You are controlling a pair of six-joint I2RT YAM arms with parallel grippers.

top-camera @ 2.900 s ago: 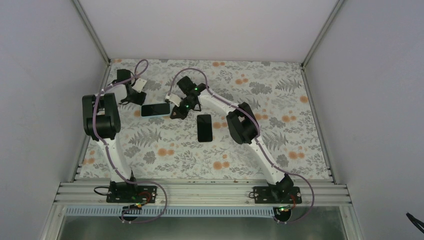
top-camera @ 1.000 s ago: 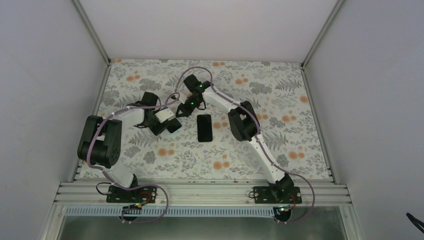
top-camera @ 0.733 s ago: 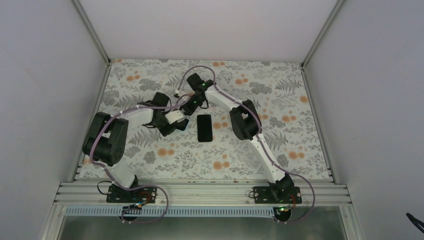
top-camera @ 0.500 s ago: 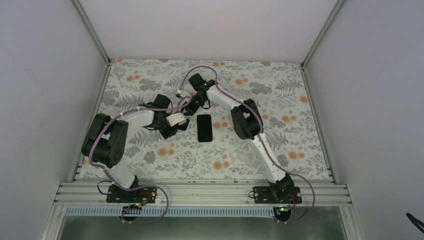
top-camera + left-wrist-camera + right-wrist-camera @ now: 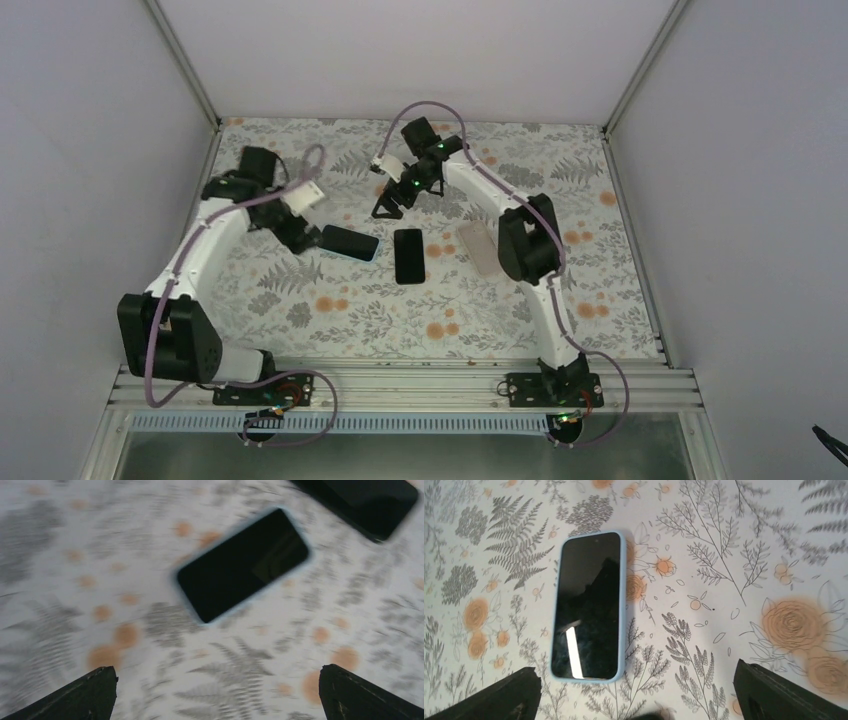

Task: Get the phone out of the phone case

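Left gripper (image 5: 216,669) and right gripper (image 5: 635,667) both gape wide, empty. On the floral table (image 5: 350,310) — a glossy black phone (image 5: 589,605) in a rounded pale-blue case (image 5: 622,615), a second phone (image 5: 408,256) near it.

Floral mat (image 5: 600,290) with grey ferns and orange blooms, a bare dark phone (image 5: 408,256) flat near the mat's middle, a pale flat oblong (image 5: 478,248) right of the mat's middle, aluminium rail (image 5: 400,385) along the mat's near edge, white walls (image 5: 420,50) around the mat
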